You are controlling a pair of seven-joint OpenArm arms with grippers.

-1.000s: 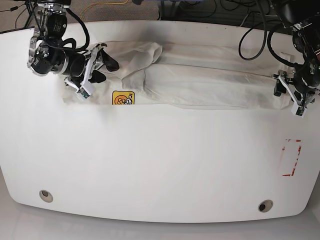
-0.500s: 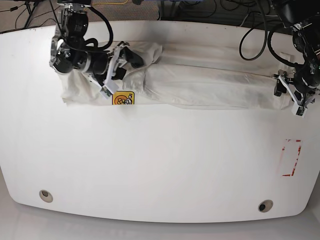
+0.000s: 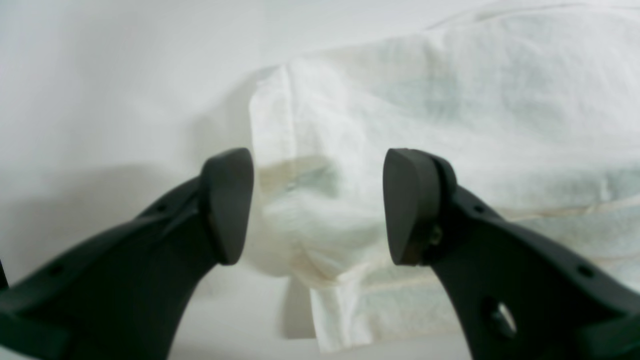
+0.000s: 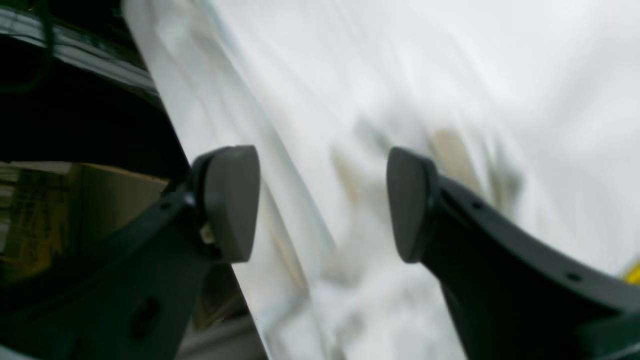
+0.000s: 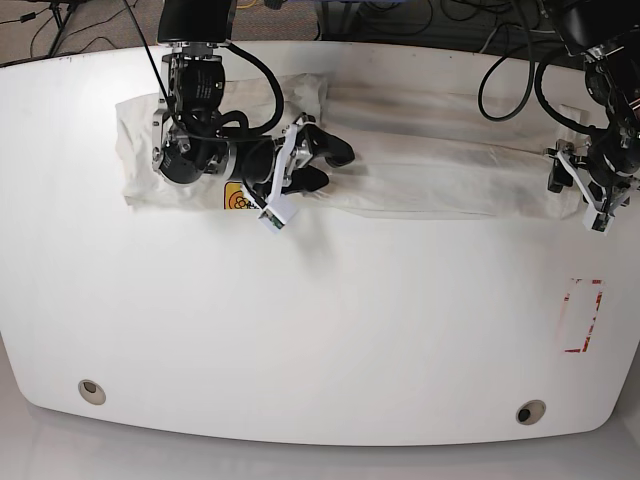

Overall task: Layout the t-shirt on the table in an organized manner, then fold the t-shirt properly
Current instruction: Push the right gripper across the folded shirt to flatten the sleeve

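The white t-shirt (image 5: 440, 165) lies as a long creased band across the far half of the table (image 5: 320, 330). Its small orange-yellow logo (image 5: 238, 198) peeks out beside my right arm. My right gripper (image 5: 330, 163) hovers over the shirt's middle-left, open, with only blurred cloth (image 4: 450, 75) under its jaws (image 4: 322, 202). At the shirt's right end my left gripper (image 5: 558, 170) is open too. A hemmed corner of the shirt (image 3: 450, 100) sits between its fingers (image 3: 317, 205) without being pinched.
A red tape rectangle (image 5: 583, 315) marks the table's right side. Two grommet holes (image 5: 92, 390) (image 5: 530, 411) sit near the front edge. Black cables (image 5: 500, 80) hang past the back edge and over the far right corner.
My right arm has swept rightward along the shirt from its left end to its middle-left, and the cloth at the left end now lies flatter. The left arm has stayed put.
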